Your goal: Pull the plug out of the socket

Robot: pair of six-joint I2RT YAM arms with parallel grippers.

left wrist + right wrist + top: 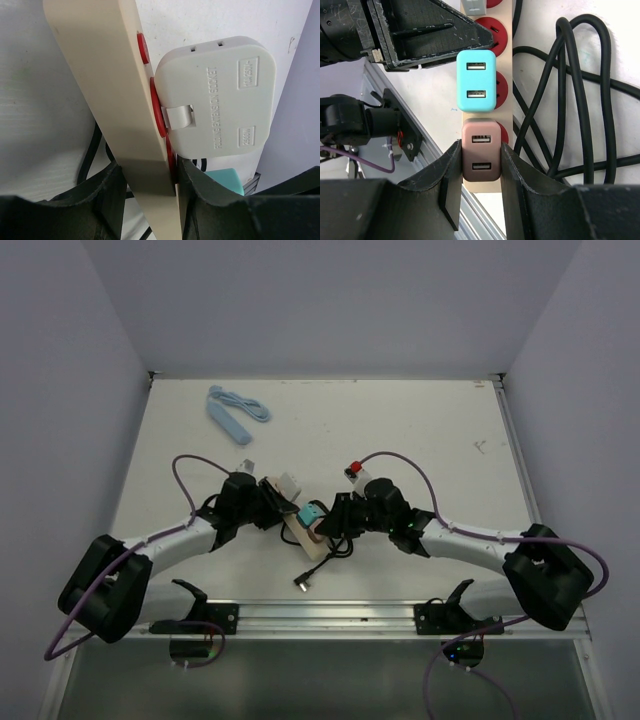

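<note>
**Right wrist view: right gripper clamped on the pink plug**

So up close, the two dark fingers sit one on each side of the pink plug, pressed right against it with no gap I can spot. It's a little two-port USB block, and it's sitting at the end of the power strip nearest this camera, over one of the red sockets. Not off the strip yet as far as I can see. Next slot along is a teal charger, same two-port style, plugged in just beside the pink one but not touching it.

Left wrist camera: the left gripper is closed around the beige body of the strip, fingers pinching it from both faces. Just past those fingers a white adapter with raised lettering is plugged into the strip, and a corner of the teal charger peeks out below it.

From the top camera, both arms meet in the middle of the table with the strip held between them, angled. A black cable loops in coils beside the strip on the near side. Further out, a light blue cord lies near the far left corner, well apart from everything else.
</note>
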